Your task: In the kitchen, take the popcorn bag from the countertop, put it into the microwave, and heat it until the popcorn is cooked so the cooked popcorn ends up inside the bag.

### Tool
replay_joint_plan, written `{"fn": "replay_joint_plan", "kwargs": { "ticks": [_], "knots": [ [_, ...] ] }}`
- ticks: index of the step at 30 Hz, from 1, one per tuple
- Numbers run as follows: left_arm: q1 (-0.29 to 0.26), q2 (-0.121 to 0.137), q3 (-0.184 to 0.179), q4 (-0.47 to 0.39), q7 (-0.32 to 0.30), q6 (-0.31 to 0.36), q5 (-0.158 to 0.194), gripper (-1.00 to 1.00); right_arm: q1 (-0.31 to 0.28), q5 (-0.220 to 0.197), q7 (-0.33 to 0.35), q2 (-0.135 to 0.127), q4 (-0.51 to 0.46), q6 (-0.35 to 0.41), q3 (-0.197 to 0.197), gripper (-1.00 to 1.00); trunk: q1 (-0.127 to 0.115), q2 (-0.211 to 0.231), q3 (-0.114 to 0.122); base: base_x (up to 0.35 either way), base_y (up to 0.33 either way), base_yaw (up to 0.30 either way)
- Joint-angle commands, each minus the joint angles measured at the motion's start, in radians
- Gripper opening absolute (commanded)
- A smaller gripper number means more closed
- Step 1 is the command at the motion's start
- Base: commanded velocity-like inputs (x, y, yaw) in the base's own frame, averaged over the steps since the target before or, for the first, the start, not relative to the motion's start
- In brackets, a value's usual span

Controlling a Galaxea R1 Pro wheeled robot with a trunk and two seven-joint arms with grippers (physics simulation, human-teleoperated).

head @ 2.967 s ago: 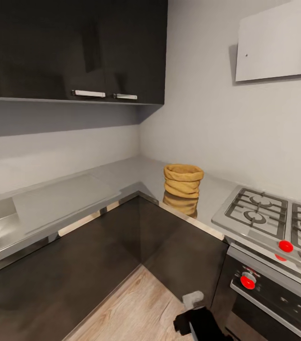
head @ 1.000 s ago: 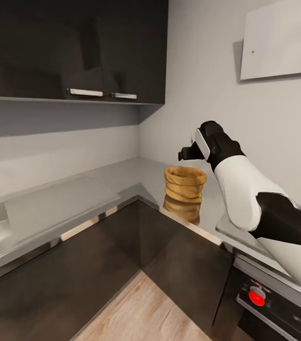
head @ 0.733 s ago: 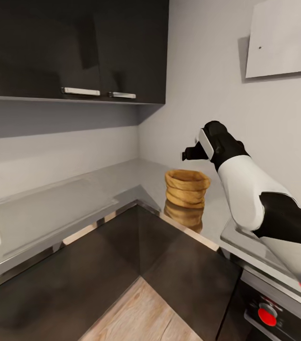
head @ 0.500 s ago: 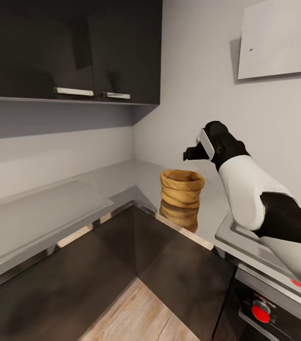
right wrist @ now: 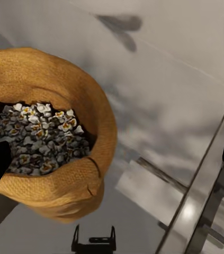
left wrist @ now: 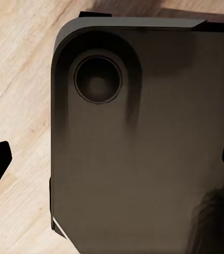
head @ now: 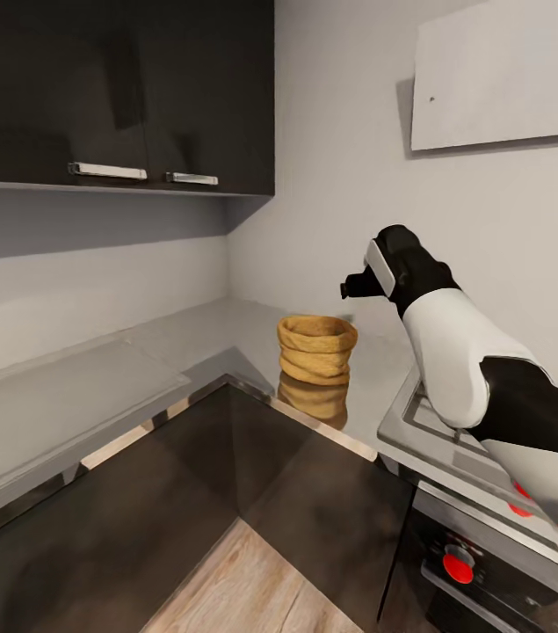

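The soft, light popcorn bag (head: 316,349) sits on the counter (head: 226,330); its thick rim suits pinching. Right claw (head: 349,288) spread above.

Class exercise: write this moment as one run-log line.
phase: reach | right gripper: open, above and right of popcorn bag, no contact | bag: upright on countertop

No readable text, labels or numbers anywhere.
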Motion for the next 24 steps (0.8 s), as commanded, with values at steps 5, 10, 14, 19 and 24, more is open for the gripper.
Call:
{"fn": "replay_joint_plan", "kwargs": {
  "ticks": [5, 10, 14, 19, 24],
  "knots": [
    [0.0, -0.003, 0.002, -0.005, 0.0, -0.001, 0.006, 1.0, 0.006, 0.005, 0.01, -0.001, 0.028, -0.003, -0.014, 1.0, 0.0, -0.001, -0.001, 0.0, 0.0, -0.002],
    [0.0, -0.003, 0.004, -0.008, -0.002, 0.0, 0.006, 1.0, 0.035, 0.008, 0.002, 0.005, 0.028, -0.001, -0.016, 1.0, 0.0, -0.001, -0.001, 0.0, 0.0, 0.0],
    [0.0, -0.007, 0.005, -0.008, -0.001, 0.0, 0.006, 1.0, 0.057, 0.008, 0.001, -0.001, 0.027, 0.003, -0.016, 1.0, 0.0, -0.001, -0.001, 0.0, 0.0, 0.0],
    [0.0, -0.008, 0.005, -0.008, 0.004, 0.0, 0.006, 1.0, 0.066, 0.008, 0.001, -0.001, 0.027, 0.003, -0.015, 1.0, 0.0, -0.001, -0.001, 0.0, 0.0, 0.0],
    [0.0, -0.008, 0.005, -0.008, 0.005, 0.0, 0.006, 1.0, 0.067, 0.009, 0.001, -0.001, 0.027, 0.003, -0.016, 1.0, 0.0, -0.001, -0.001, 0.0, 0.0, 0.0]
  ]
}}
